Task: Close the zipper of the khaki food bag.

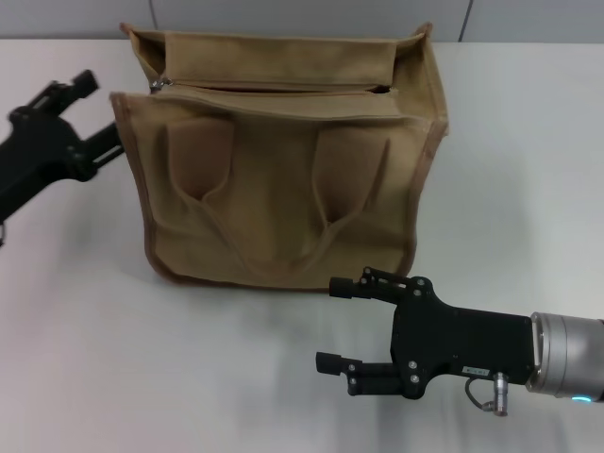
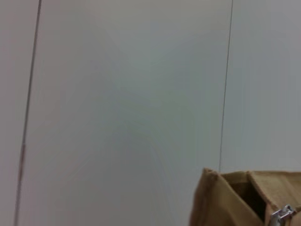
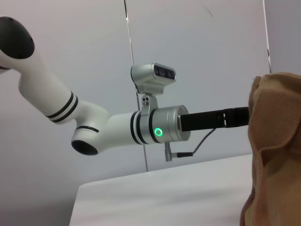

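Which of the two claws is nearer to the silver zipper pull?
The left claw, beside the khaki food bag at the end where the zipper pull sits. The right claw is open in front of the bag.

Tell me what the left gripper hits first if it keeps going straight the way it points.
Probably the khaki food bag. The left gripper, open, points toward the bag's left side wall near its upper corner, where the zipper pull sits. Height relative to the wall is unclear, so contact is likely, not certain.

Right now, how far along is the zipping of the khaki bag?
Nothing looks done: the khaki food bag gapes open, the zipper pull sitting at its left end. The left pincer is beside that corner, not gripping. The right pincer hangs open in front. All zipping remains.
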Action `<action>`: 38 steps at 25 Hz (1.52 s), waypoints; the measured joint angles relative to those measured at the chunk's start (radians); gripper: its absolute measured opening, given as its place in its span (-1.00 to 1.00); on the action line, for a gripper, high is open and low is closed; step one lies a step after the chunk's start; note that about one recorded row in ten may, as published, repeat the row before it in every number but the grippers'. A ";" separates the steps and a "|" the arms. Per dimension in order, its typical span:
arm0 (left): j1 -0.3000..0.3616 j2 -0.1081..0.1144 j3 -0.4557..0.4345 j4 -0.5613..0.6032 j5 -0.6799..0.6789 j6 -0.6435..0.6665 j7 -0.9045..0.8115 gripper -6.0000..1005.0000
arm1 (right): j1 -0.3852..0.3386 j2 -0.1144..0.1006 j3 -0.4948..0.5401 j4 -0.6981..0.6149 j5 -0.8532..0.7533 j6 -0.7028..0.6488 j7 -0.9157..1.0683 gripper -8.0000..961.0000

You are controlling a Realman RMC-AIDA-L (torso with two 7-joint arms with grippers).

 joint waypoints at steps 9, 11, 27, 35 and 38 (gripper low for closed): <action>0.051 0.000 0.155 0.166 0.001 -0.021 -0.062 0.62 | 0.000 0.000 0.015 0.000 0.001 0.005 0.000 0.70; 0.031 -0.006 0.180 0.159 -0.003 -0.060 -0.050 0.62 | 0.000 0.000 0.016 0.002 0.001 0.006 0.000 0.70; 0.017 -0.006 0.184 0.072 -0.217 0.033 -0.027 0.62 | -0.008 0.000 0.026 0.016 0.002 0.015 -0.014 0.70; 0.020 -0.008 0.182 0.048 -0.216 0.027 -0.025 0.62 | 0.001 0.000 0.028 0.017 0.002 0.014 -0.015 0.70; 0.020 -0.009 0.184 0.041 -0.217 0.029 -0.004 0.40 | 0.001 0.000 0.037 0.017 0.002 0.012 -0.015 0.70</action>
